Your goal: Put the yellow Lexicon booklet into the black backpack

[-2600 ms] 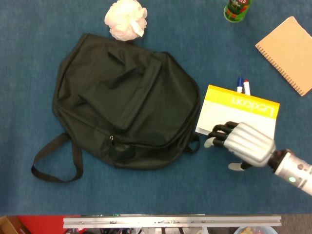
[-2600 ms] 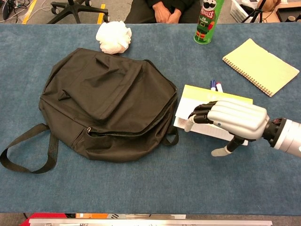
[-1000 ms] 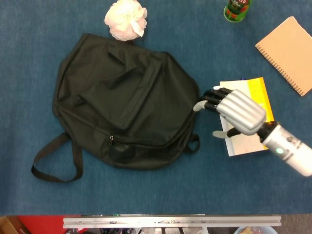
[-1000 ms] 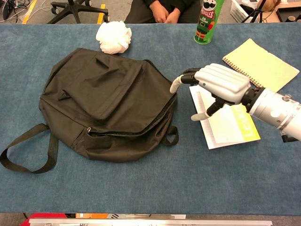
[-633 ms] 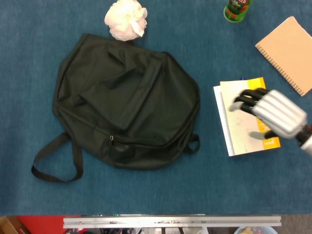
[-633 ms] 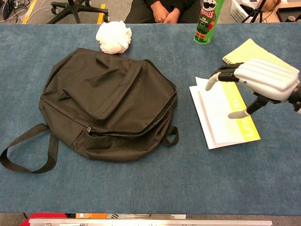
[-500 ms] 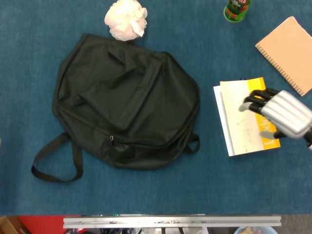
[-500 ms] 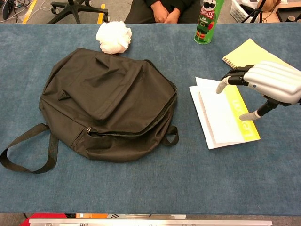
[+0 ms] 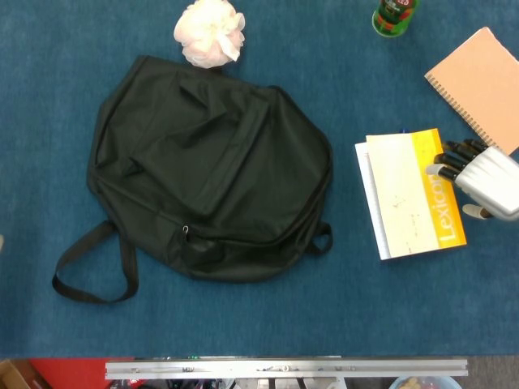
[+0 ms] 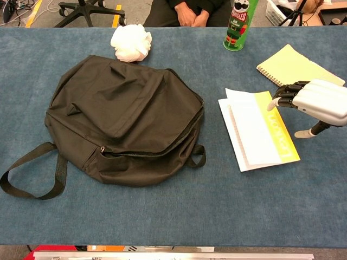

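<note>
Item: yellow Lexicon booklet (image 9: 413, 194), flat right of the black backpack (image 9: 211, 166), long axis running away from you. Your right hand (image 9: 484, 180), fingers apart, apparently empty, sits at its right edge.

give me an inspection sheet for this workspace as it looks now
surface: blue cloth-covered table, flat.
job's things: black backpack lies flat, its main zip open; yellow booklet lies to its right, apart from it, with white sheets underneath.
clutter: white puff by the backpack's top edge; green can standing upright; spiral notebook at the far right; pen tips poking out from behind the booklet.
hands: right hand at the booklet's right edge, fingers apart, holding nothing; left hand not in view.
cables: nothing seen on the table.
surroundings: a seated person behind the table; chair base on the floor.
</note>
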`<state>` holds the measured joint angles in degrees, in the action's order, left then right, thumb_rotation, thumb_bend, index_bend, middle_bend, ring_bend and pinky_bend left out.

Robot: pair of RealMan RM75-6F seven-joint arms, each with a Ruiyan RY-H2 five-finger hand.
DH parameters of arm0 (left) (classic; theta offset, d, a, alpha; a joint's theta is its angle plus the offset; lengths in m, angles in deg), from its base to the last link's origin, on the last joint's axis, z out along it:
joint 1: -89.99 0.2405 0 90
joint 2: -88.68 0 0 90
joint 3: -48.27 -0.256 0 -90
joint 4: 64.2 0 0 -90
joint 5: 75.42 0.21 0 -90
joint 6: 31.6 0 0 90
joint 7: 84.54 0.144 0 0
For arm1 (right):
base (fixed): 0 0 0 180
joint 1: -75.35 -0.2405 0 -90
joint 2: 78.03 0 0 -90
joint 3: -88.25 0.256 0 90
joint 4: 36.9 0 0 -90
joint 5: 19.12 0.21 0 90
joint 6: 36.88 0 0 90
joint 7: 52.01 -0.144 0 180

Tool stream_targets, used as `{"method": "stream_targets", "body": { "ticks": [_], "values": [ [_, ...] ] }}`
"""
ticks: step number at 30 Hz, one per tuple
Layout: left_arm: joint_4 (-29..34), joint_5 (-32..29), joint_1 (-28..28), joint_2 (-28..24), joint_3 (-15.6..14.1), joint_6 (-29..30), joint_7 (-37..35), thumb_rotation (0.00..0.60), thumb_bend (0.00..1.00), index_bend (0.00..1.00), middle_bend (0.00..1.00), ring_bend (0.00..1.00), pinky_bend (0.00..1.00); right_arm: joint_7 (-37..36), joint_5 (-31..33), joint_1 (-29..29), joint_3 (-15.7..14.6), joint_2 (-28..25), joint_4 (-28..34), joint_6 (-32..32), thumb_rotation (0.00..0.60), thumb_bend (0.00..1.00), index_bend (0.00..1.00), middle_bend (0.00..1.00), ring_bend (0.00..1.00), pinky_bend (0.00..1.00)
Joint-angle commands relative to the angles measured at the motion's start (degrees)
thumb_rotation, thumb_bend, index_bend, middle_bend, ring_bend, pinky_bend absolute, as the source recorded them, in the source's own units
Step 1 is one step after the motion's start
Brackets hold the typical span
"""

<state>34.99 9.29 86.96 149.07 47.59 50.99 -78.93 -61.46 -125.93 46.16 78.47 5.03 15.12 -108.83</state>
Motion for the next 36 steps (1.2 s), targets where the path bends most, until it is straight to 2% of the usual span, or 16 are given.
{"method": "stream_targets", "body": {
  "ticks": [1,14,27,36],
  "values": [
    [0.09,0.17,0.07,-0.15,-0.13,0.04,-0.37,0.6,0.23,0.18,0.21,0.2,0.2,-0.86,0.02,-0.01,0.34,2.19,-2.81,-0.96,0.6,0.0,0.29,0.3,0.18,0.28],
    [0.69,0.07,0.18,-1.36,-0.81,-1.03,-2.33,0.6,0.23,0.18,0.21,0.2,0.2,-0.96,-0.6,0.31,-0.1,6.43,-12.99,-4.6,0.6,0.0,0.23,0.24,0.09,0.16],
    [1.96,0.7,-0.04,-2.48,-1.24,-1.73,-4.16,0.6,0.23,0.18,0.21,0.21,0.2,-1.73,-2.96,0.29,-2.28,11.09,-20.1,-8.8,0.6,0.0,0.22,0.24,0.09,0.15],
    [1.93,1.05,-0.14,-2.94,-1.41,-1.96,-5.24,0.6,0.23,0.18,0.22,0.21,0.2,-4.08,-4.68,0.54,-3.49,12.45,-20.76,-14.7,0.6,0.0,0.22,0.24,0.09,0.15]
  ]
}}
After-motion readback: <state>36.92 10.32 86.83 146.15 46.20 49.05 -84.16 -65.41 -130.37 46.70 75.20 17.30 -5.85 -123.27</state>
